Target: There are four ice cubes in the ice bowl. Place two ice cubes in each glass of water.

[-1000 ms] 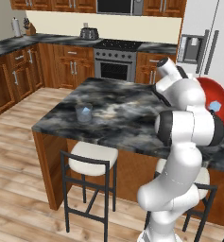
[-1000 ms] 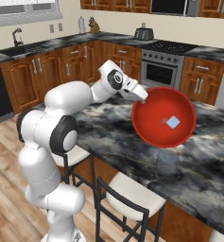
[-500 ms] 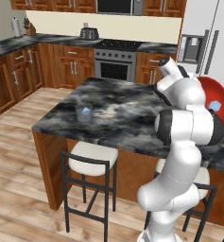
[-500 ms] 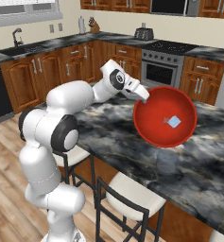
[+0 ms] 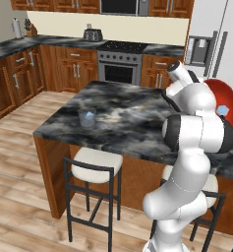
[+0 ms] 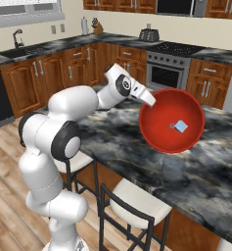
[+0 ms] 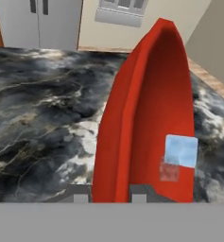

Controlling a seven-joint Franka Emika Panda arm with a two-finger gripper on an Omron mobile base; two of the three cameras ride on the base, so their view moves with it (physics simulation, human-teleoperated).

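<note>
Pinching the rim of the ice bowl point(image 7: 132, 137), our gripper point(image 7: 112, 194) holds it tilted above the island counter point(image 6: 210, 176). We see two ice cubes point(image 7: 181, 150) inside at 3 o'clock; a glass of water point(image 5: 87, 118) stands well apart.

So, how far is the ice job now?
Done: the glass on the counter seems to hold ice already; how many cubes, I cannot tell. In hand: the gripper is shut on the rim of the red bowl, lifted and tilted, with two cubes visible inside. Left: getting those cubes into a glass.
</note>
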